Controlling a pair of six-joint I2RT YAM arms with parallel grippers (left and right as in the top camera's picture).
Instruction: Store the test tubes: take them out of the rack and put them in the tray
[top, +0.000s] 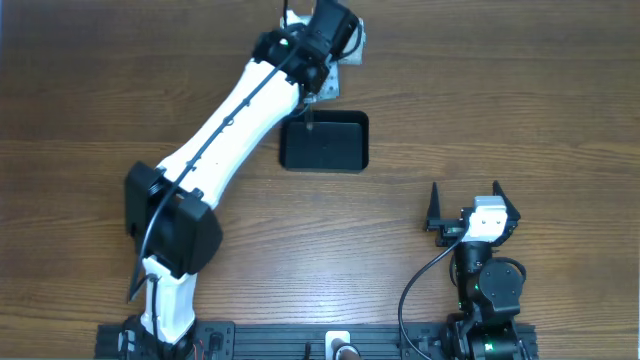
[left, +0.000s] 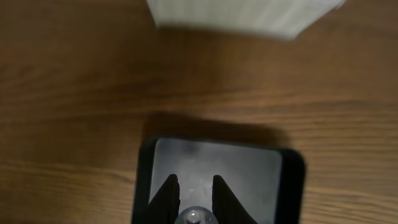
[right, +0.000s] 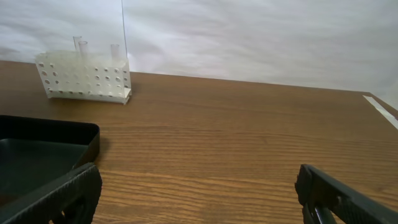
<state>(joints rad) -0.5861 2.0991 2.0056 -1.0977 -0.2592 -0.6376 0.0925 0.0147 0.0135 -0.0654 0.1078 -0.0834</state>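
Brown wood-grain table (top: 520, 90) carries all items; a white backdrop (right: 249, 37) stands behind its far edge. Quantities: one black tray (top: 362, 142), one white perforated rack (right: 84, 78), three test tubes (right: 114, 50) upright in the rack, and one further test tube (left: 194, 216). Left gripper (left: 193, 186) is clamped on that tube, above the tray and near the rack. Right gripper (top: 466, 195) is released, fingers spread wide, well apart from the tray, close to its own base.

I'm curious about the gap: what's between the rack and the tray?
Only bare table, in the left wrist view; rack and tray stand apart.
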